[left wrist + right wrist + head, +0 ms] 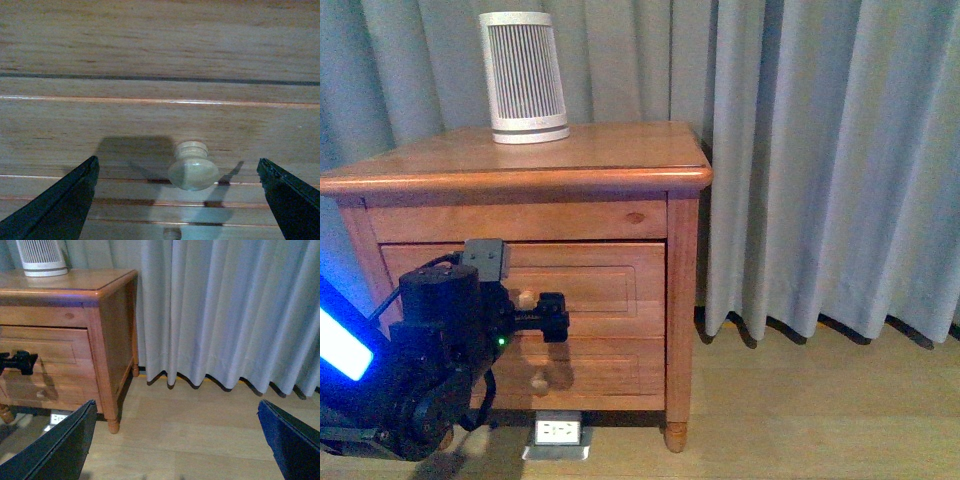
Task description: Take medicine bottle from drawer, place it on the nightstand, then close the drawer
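The nightstand (620, 160) stands at the left, and its upper drawer (610, 280) is pushed in flush. The medicine bottle is hidden. My left gripper (552, 316) hovers open just in front of the drawer's round wooden knob (525, 298). In the left wrist view the knob (193, 172) lies between the spread fingers (60, 205), a short way ahead and untouched by either. My right gripper (175, 440) hangs open over the bare wooden floor to the right of the nightstand (110, 330), holding nothing.
A large white ribbed cylinder (525, 78) stands on the nightstand's top at the back left. The lower drawer's knob (538, 380) sits below my left gripper. A floor outlet (558, 432) lies under the cabinet. Grey curtains (820, 150) hang behind and to the right.
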You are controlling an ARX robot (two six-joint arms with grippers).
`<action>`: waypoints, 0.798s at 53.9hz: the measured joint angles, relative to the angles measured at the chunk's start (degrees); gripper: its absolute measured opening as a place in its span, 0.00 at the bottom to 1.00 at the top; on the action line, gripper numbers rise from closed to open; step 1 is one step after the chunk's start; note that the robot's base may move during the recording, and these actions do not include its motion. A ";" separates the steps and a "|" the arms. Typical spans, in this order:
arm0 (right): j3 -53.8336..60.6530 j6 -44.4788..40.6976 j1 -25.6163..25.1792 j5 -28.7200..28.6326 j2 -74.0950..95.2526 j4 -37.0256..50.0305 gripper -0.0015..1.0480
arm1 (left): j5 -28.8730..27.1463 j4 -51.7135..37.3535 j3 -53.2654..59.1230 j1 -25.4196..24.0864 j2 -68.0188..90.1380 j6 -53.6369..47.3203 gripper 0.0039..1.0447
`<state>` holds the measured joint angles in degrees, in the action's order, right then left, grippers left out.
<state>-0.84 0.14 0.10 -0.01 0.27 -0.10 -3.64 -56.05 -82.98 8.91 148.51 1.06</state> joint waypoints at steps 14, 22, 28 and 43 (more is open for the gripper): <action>0.00 0.00 0.00 0.00 0.00 0.00 0.93 | -0.52 0.90 -0.09 0.00 0.00 0.35 0.60; 0.00 0.00 0.00 0.00 0.00 0.00 0.93 | -0.44 1.05 -0.59 0.11 0.00 0.50 0.38; 0.00 0.00 0.00 0.00 0.00 0.00 0.93 | -0.81 1.05 -0.76 0.44 0.00 0.57 0.26; 0.00 0.00 0.00 0.00 0.00 0.00 0.93 | -0.79 1.07 -0.76 0.46 0.00 0.63 0.22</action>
<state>-0.84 0.14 0.10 -0.01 0.27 -0.10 -4.43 -54.98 -83.74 9.37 148.51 1.69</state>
